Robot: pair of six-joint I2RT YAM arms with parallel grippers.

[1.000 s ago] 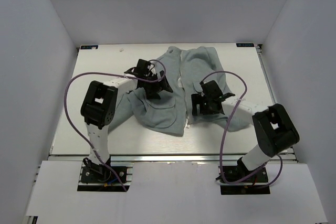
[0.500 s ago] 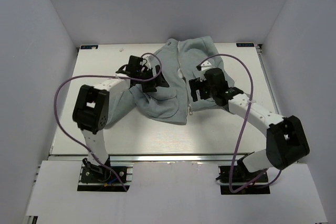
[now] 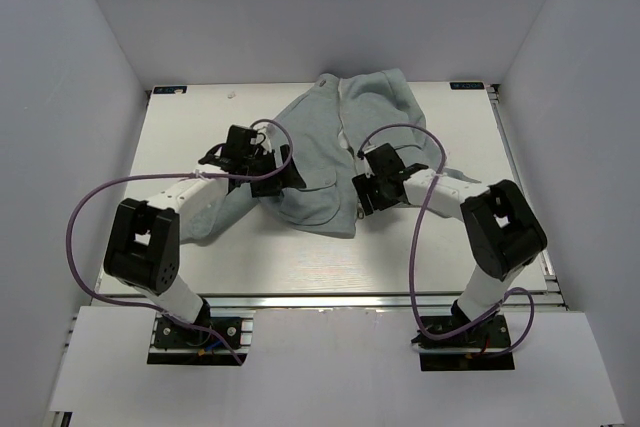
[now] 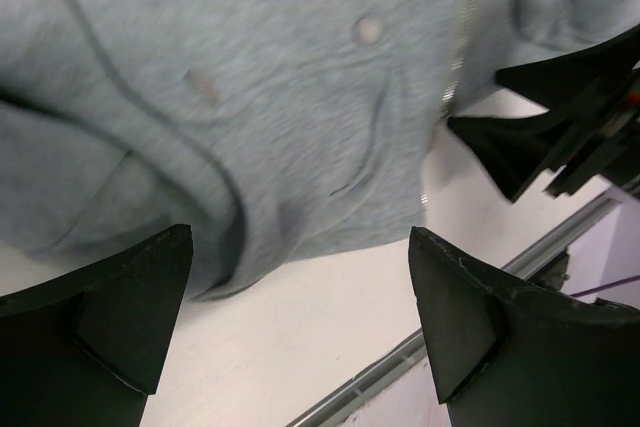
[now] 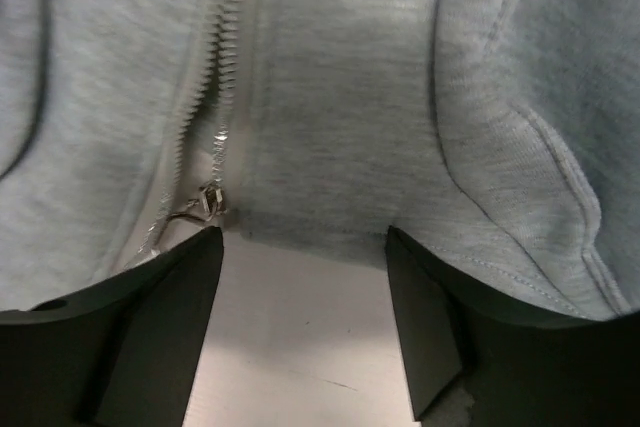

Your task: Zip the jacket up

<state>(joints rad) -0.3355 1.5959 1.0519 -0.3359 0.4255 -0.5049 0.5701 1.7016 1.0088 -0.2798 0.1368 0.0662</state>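
One light grey jacket [image 3: 330, 147], soft and rumpled, flat on the white table [image 3: 400, 257]. Two little round dots and a curved seam just past the left gripper [image 4: 300, 247], fingers spread wide, holding nothing. Silver zipper [image 5: 215, 77] running away from the right gripper [image 5: 300, 237], small metal pull [image 5: 208, 199] right by one fingertip. Fingers apart here too, gripping nothing, hem just beyond them.
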